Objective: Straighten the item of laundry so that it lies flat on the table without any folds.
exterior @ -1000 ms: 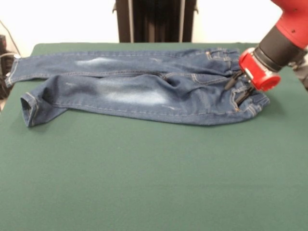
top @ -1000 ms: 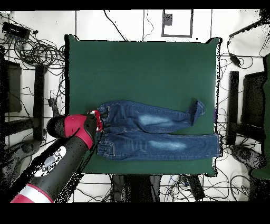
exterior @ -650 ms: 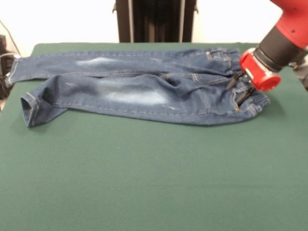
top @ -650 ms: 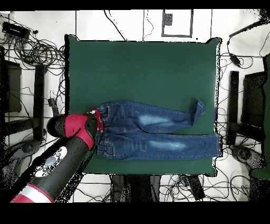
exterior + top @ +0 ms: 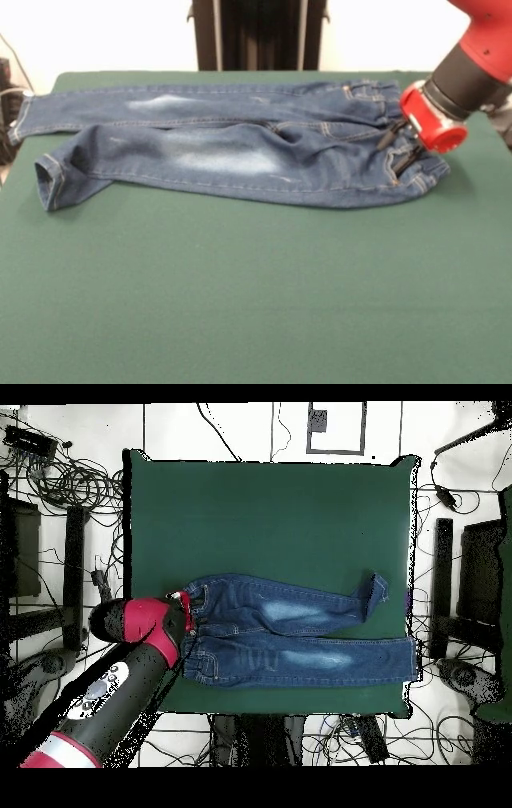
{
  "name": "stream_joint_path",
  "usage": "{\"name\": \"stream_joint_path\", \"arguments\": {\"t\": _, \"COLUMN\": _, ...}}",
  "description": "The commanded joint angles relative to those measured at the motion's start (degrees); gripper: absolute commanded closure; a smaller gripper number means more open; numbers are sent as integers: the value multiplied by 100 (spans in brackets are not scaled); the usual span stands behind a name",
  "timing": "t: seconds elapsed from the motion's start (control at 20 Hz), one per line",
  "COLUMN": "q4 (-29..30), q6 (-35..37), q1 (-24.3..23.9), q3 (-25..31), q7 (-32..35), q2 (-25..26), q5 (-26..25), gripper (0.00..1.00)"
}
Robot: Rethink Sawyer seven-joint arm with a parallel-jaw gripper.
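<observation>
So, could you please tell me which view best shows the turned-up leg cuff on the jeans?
The front view: the cuff lies unobstructed at the jeans' left end. Overhead, the cuff shows only as a small kink.

Robotics lab setup. Green felt-topped table point(image 5: 270, 504) on pale tiled floor point(image 5: 230, 424), loose cable tangles point(image 5: 75, 479) all round, dark equipment racks point(image 5: 30, 564) along both sides, red/blk industrial arm point(image 5: 110, 684) reaching over table edge. Plain white wall point(image 5: 104, 32) behind.
</observation>
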Motion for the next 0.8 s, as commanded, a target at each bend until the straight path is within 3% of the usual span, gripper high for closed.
{"name": "stream_joint_path", "arguments": {"t": 0.05, "q4": -1380, "q6": 132, "q1": 380, "q3": 1635, "q7": 2083, "q2": 860, "q5": 917, "gripper": 0}}
{"name": "stream_joint_path", "arguments": {"t": 0.25, "q4": -2133, "q6": 1100, "q1": 732, "q3": 433, "q7": 2519, "q2": 1456, "q5": 518, "gripper": 0}}
{"name": "stream_joint_path", "arguments": {"t": 0.4, "q4": -1986, "q6": 765, "q1": 797, "q3": 522, "q7": 2469, "q2": 1404, "q5": 692, "gripper": 0}}
{"name": "stream_joint_path", "arguments": {"t": 0.8, "q4": -2107, "q6": 760, "q1": 1005, "q3": 505, "q7": 3053, "q2": 1391, "q5": 985, "gripper": 0}}
